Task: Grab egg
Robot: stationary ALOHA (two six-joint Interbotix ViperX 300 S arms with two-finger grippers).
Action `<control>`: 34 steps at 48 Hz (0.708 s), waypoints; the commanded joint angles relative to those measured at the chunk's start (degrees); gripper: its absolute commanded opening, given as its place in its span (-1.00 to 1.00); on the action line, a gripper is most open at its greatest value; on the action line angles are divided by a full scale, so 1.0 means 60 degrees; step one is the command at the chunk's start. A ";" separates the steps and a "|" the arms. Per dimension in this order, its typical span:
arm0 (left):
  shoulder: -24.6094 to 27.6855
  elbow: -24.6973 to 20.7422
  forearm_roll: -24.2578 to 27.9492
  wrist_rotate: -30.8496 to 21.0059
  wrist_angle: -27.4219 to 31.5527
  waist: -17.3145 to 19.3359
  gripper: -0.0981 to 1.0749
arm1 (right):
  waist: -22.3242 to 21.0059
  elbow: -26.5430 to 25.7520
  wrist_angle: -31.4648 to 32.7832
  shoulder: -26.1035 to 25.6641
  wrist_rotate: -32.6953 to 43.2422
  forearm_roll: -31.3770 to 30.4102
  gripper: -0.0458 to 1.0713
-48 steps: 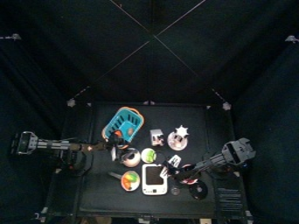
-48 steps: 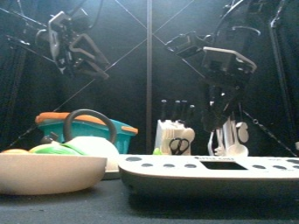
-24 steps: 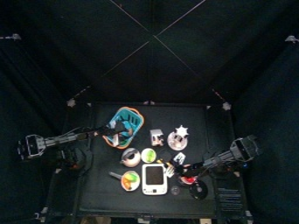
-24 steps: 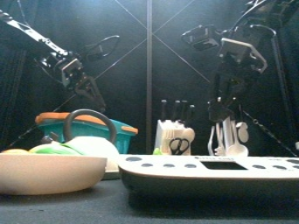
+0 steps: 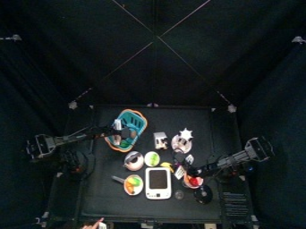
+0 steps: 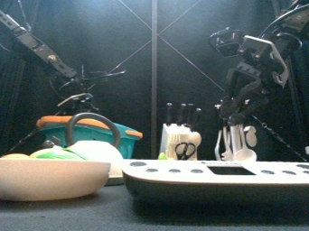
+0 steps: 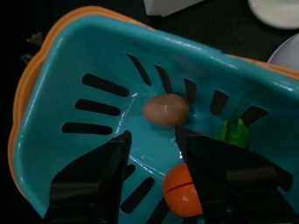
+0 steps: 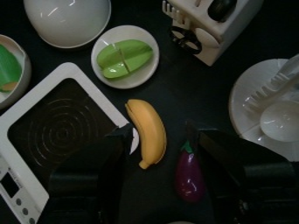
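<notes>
Directly ahead of the left claw (image 7: 163,162), jaws spread wide apart and empty: teal basket (image 7: 105,61) with orange rim and slotted walls. Egg (image 7: 166,108), brownish, lies on the basket's floor just beyond the two jaw tips, centred between them, not touched. Orange round fruit (image 7: 183,191) sits low in the same basket, between the jaws and nearer the wrist than the egg. Green item (image 7: 237,131), partly hidden by one jaw, also in the basket, just beside that jaw's tip. Cannot tell what it is.

Top view: left claw hangs over the basket, on the surface's (image 5: 102,192) left half.

Right claw (image 8: 163,153), jaws apart, nothing between them. Banana (image 8: 146,131) lies loose on the surface straight ahead of it, in line with the gap. Purple eggplant (image 8: 191,171) beside the banana, close to one jaw, also loose. Past the banana: small white dish (image 8: 128,56) holding a green halved item. Farther still, white kettle (image 8: 66,16). To one side of this claw, flat white cooktop (image 8: 59,131) with dark ringed hob. To the other side, white plate (image 8: 260,101) with white utensils. White block (image 8: 222,24) holding scissors and dark-handled knives stands beyond the plate.

Front view: large cream bowl (image 6: 49,176) in foreground with green and yellow produce.
</notes>
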 commanded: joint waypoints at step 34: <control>0.2549 -0.1831 0.0791 0.0073 0.0688 0.0000 0.92 | -0.0015 0.0293 -0.0117 -0.0015 0.0073 0.0264 0.63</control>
